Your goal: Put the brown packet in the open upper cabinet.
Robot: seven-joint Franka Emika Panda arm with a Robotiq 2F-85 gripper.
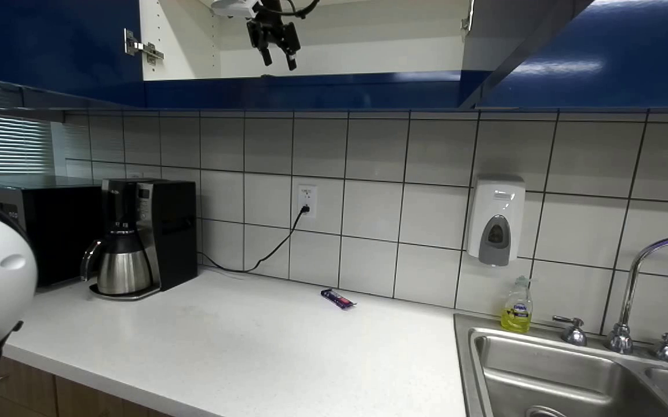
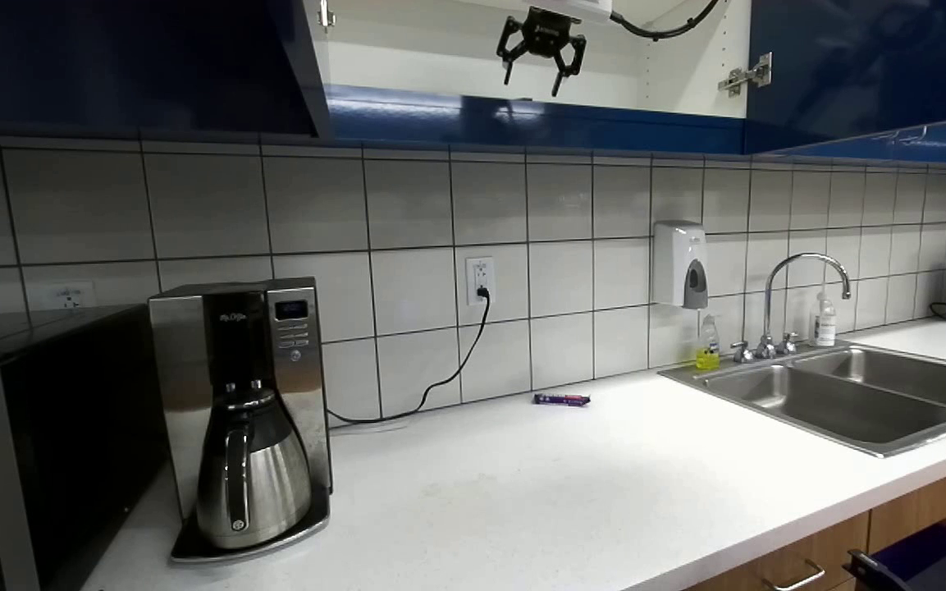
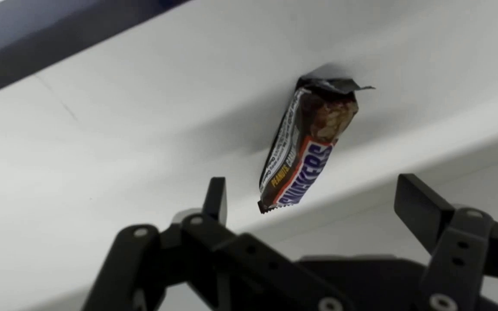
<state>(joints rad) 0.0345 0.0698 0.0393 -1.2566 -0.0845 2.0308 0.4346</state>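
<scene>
The brown packet [image 3: 307,147], labelled Snickers, lies on the pale floor of the open upper cabinet in the wrist view. In both exterior views the cabinet's front lip hides almost all of it. The open upper cabinet shows its cream interior and blue frame in both exterior views [image 1: 368,52] [image 2: 407,57]; its floor fills much of the wrist view [image 3: 102,142]. My gripper [image 1: 280,62] is inside the cabinet opening, pointing down, in both exterior views [image 2: 532,85]. In the wrist view its fingers [image 3: 311,207] are wide apart with nothing between them, apart from the packet.
The blue front lip [image 1: 310,90] runs below the gripper, and open doors flank the opening [image 1: 50,46] [image 2: 875,66]. A small dark purplish packet [image 1: 338,299] lies on the white counter [image 1: 252,347]. A coffee maker [image 2: 243,410], microwave [image 2: 70,443] and sink [image 2: 817,410] stand around it.
</scene>
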